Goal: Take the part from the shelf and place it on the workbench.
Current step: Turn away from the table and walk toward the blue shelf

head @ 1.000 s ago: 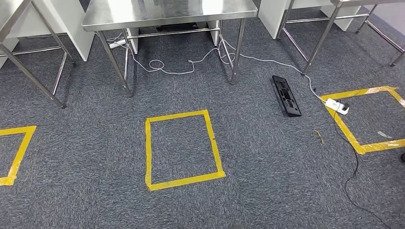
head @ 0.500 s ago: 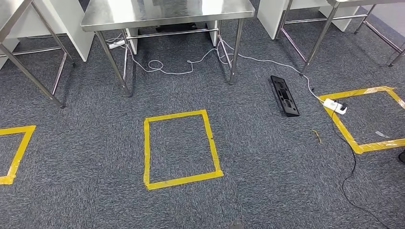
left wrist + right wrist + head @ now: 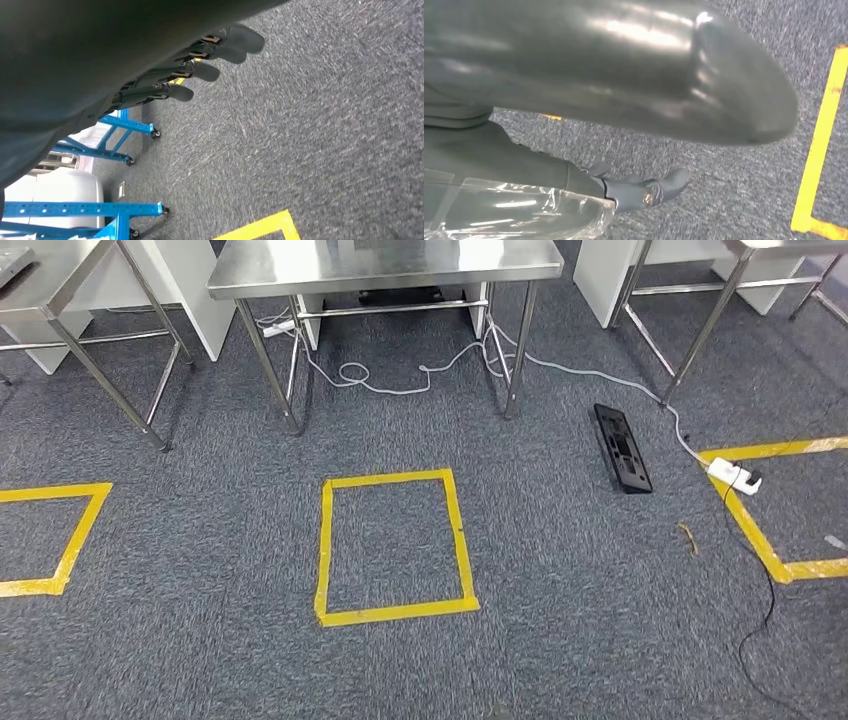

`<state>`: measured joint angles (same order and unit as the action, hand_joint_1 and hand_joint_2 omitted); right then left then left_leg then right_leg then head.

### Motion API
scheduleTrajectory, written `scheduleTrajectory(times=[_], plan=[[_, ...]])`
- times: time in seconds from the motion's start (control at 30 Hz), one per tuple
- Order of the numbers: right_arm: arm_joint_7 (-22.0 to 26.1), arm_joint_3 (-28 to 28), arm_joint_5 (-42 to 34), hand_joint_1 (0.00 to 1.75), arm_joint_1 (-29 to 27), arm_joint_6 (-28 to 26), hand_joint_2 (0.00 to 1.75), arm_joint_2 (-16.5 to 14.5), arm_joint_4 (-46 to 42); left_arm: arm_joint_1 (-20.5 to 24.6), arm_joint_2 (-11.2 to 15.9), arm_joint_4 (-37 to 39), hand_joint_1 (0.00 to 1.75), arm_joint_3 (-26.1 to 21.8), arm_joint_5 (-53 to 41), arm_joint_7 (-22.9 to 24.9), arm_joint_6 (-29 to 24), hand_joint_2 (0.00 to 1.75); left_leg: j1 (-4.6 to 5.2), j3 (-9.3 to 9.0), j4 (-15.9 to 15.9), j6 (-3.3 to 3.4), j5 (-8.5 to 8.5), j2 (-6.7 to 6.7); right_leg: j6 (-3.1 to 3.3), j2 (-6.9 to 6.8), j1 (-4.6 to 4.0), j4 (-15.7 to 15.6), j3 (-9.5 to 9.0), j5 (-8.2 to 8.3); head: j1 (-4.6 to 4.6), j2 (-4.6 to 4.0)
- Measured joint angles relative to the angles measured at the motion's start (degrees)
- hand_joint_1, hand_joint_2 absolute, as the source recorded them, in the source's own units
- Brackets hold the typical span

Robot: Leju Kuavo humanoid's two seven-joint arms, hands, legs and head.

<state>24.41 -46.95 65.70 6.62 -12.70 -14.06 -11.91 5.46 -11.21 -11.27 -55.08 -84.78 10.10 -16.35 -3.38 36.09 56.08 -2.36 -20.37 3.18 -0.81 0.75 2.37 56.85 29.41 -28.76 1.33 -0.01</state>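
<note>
A steel workbench (image 3: 385, 265) stands ahead at the far side of the carpet in the head view. My right hand (image 3: 639, 192) hangs over the carpet and is empty, itself wrapped in clear plastic (image 3: 514, 212); the wrap covers only part of the hand, and the dark fingers stick out past it. My left hand (image 3: 200, 65) hangs beside my body with its dark fingers stretched out straight and nothing in them.
A yellow tape square (image 3: 395, 548) marks the carpet before the workbench, with others at far left and right. A black tray (image 3: 622, 447), a white power strip (image 3: 735, 475) and cables (image 3: 400, 380) lie on the floor. Blue wheeled frames (image 3: 100, 207) stand by my left side.
The whole head view has shifted to the right, so the camera has turned left. The workbench and tape square now sit nearer the picture's middle.
</note>
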Motion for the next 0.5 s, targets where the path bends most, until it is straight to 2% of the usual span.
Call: scheduleTrajectory(times=[0.03, 0.07, 0.13, 0.17, 0.2, 0.23, 0.27, 0.3, 0.37, 0.4, 0.43, 0.47, 0.5], plan=[[0.00, 0.00, 0.00, 0.00, -0.02, 0.00, 0.00, -0.04, 0.00, -0.13, 0.00, 0.01, 0.00, 0.00, 0.00, 0.00, 0.01, 0.00, -0.16, 0.50, 1.10, 0.03, -0.81, -0.52, 0.47, -0.24, -0.10, 0.10, 0.03, 0.22, 0.13, 0.00], [0.00, 0.00, 0.00, 0.00, -0.06, 0.00, 0.00, -0.09, 0.00, -0.21, 0.00, 0.01, 0.00, 0.01, 0.00, 0.00, 0.01, 0.00, -0.21, 1.50, 3.42, 0.11, -2.42, -1.23, 0.84, -0.52, -0.24, 0.14, 0.12, 0.44, 0.21, -0.01], [0.00, -0.01, 0.00, 0.00, -0.18, 0.00, 0.00, -0.12, 0.00, -0.23, 0.02, 0.02, 0.00, 0.01, 0.00, 0.00, 0.02, 0.00, 0.08, 4.74, 11.43, 0.51, -7.36, -2.64, 1.26, -1.20, -0.85, 0.16, 0.55, 0.70, 0.33, -0.01], [-0.01, -0.01, 0.00, 0.00, -0.25, 0.00, 0.00, -0.12, 0.00, -0.23, 0.03, 0.02, 0.00, 0.01, 0.01, 0.00, 0.02, 0.00, 0.32, 6.27, 15.55, 0.77, -9.39, -2.87, 1.36, -1.64, -1.23, 0.18, 0.73, 0.76, 0.34, -0.01], [-0.05, -0.02, 0.00, 0.00, -0.31, 0.00, 0.00, -0.11, 0.00, -0.25, 0.04, 0.02, 0.00, 0.00, 0.04, 0.00, 0.02, 0.00, 0.59, 7.04, 18.22, 1.15, -10.50, -2.94, 1.43, -2.12, -1.61, 0.19, 0.86, 0.80, 0.34, -0.01], [-0.11, -0.03, -0.03, 0.00, -0.36, 0.00, 0.00, -0.11, 0.00, -0.27, 0.04, 0.02, 0.00, -0.02, 0.09, 0.00, 0.03, 0.00, 0.96, 6.70, 18.67, 1.74, -10.55, -2.97, 1.49, -2.58, -2.01, 0.19, 0.91, 0.82, 0.34, -0.01], [-0.18, -0.04, -0.08, 0.00, -0.39, 0.00, 0.00, -0.13, 0.00, -0.29, 0.04, 0.02, 0.00, -0.03, 0.17, 0.00, 0.04, 0.00, 1.42, 5.12, 16.66, 2.54, -9.61, -3.07, 1.54, -3.00, -2.40, 0.18, 0.90, 0.83, 0.34, -0.01], [-0.24, -0.07, -0.13, 0.00, -0.38, 0.00, 0.00, -0.15, 0.00, -0.28, 0.04, 0.02, 0.00, -0.04, 0.26, 0.00, 0.05, 0.00, 2.05, 2.66, 12.91, 3.61, -8.17, -3.45, 1.58, -3.36, -2.71, 0.17, 0.85, 0.83, 0.34, 0.00], [-0.26, -0.13, -0.17, 0.00, -0.35, 0.02, 0.00, -0.37, 0.00, -0.21, 0.16, -0.01, 0.00, -0.09, 0.43, 0.00, 0.08, 0.00, 3.27, -1.48, 6.11, 5.96, -6.34, -5.38, 1.61, -4.01, -3.02, 0.06, 0.75, 0.83, -0.08, 0.00], [-0.27, -0.15, -0.11, 0.00, -0.33, 0.05, 0.00, -0.46, 0.00, -0.18, 0.20, -0.03, 0.00, -0.12, 0.51, 0.00, 0.08, 0.00, 3.82, -2.48, 4.31, 6.77, -6.02, -6.15, 1.58, -4.36, -2.98, 0.00, 0.73, 0.84, -0.12, 0.01], [-0.28, -0.16, -0.02, 0.00, -0.32, 0.10, 0.00, -0.55, 0.00, -0.16, 0.25, -0.04, 0.00, -0.16, 0.63, 0.01, 0.08, 0.00, 4.16, -2.68, 3.73, 7.25, -6.05, -6.56, 1.54, -4.74, -2.86, -0.13, 0.68, 0.86, -0.18, 0.00], [-0.31, -0.18, 0.08, 0.00, -0.31, 0.16, 0.00, -0.60, -0.01, -0.16, 0.21, -0.04, 0.00, -0.20, 0.75, 0.03, 0.07, 0.00, 4.41, -2.74, 3.26, 7.50, -5.78, -6.25, 1.41, -5.15, -2.87, -0.36, 0.55, 0.94, -0.03, 0.00], [-0.36, -0.19, 0.18, 0.00, -0.29, 0.22, 0.00, -0.71, -0.01, -0.17, 0.22, -0.05, 0.00, -0.25, 0.86, 0.06, 0.07, 0.00, 4.22, -3.13, 2.36, 7.55, -5.30, -5.79, 1.29, -5.35, -2.92, -0.46, 0.54, 0.93, 0.15, 0.01]])
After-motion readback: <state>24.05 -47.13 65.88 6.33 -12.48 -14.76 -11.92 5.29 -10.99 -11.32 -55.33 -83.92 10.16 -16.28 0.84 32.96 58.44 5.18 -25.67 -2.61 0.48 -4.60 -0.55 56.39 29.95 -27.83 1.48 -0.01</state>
